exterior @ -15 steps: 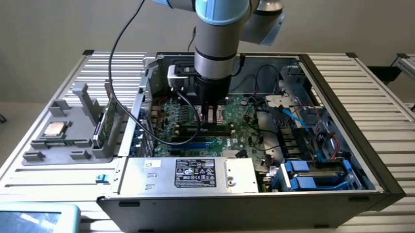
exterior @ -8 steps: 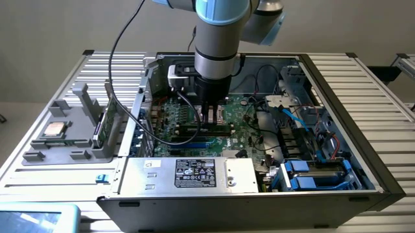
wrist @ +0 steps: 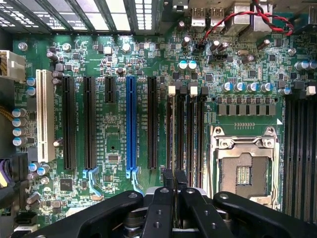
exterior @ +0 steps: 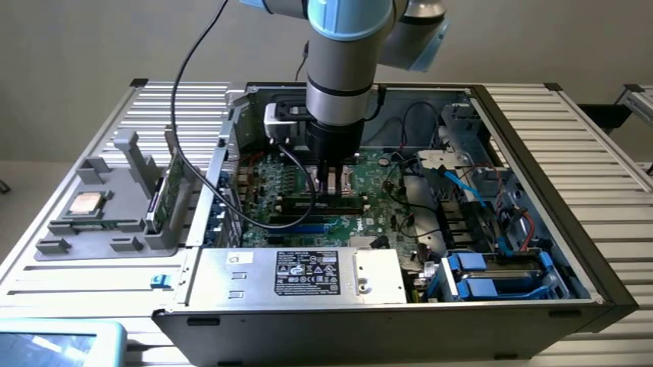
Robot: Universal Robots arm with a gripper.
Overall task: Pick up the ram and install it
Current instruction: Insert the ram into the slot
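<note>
My gripper (exterior: 328, 197) hangs inside the open computer case, low over the black memory slots (wrist: 187, 129) beside the empty processor socket (wrist: 244, 171). In the wrist view its two dark fingers (wrist: 168, 179) stand pressed close together, in line with the slot nearest the blue connector (wrist: 131, 124). A thin dark edge runs on from the fingertips along that slot. I cannot tell whether this edge is the ram or the bare slot. In the exterior view the fingertips reach down to about slot height on the green motherboard (exterior: 296, 183).
A grey holder (exterior: 112, 206) at the exterior view's left carries a square silver chip (exterior: 86, 202), an upright green card (exterior: 168, 191) and a narrow greenish strip (exterior: 97, 225) along its front. The case holds a power supply (exterior: 296, 275), loose cables (exterior: 449, 183) and blue drive bays (exterior: 500, 275).
</note>
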